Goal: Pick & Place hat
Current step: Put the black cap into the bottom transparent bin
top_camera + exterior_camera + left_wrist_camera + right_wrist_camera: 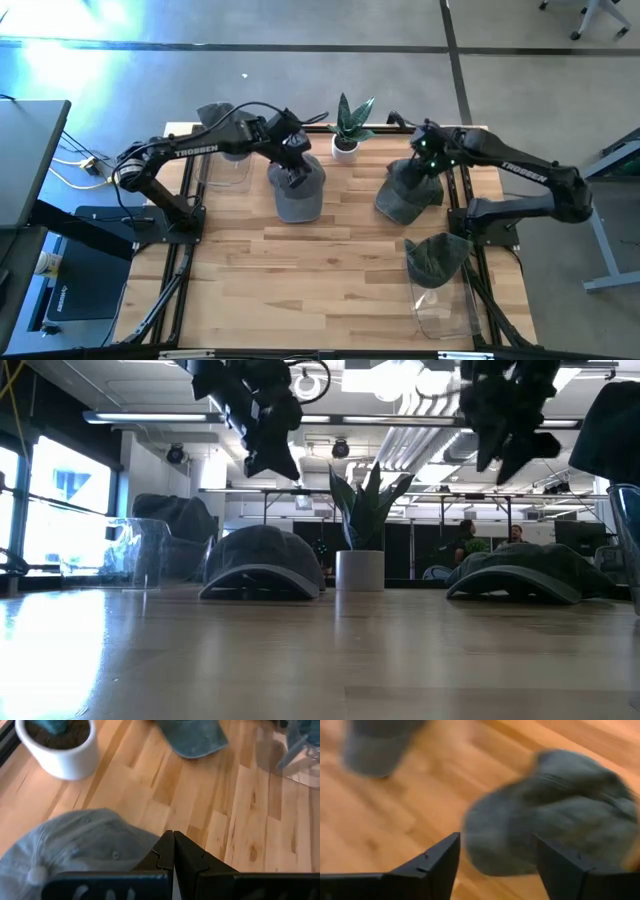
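Two hats lie crown up on the wooden table, resting on their brims and lower edges. A light grey hat (297, 198) (262, 563) lies left of the middle, and my left gripper (295, 176) (272, 460) (173, 845) hangs shut above it, clear of its crown (75, 852). A darker grey-green hat (405, 197) (522, 570) (560, 810) lies to the right. My right gripper (428, 168) (510, 450) (497, 857) hovers open above it, pointing steeply down, with nothing between its fingers.
A potted plant (347, 128) (362, 555) stands at the far middle. A clear stand bearing a hat (222, 135) (165, 535) is at the far left, and another hat on a clear stand (438, 265) at the near right. Bare wood lies toward the near edge.
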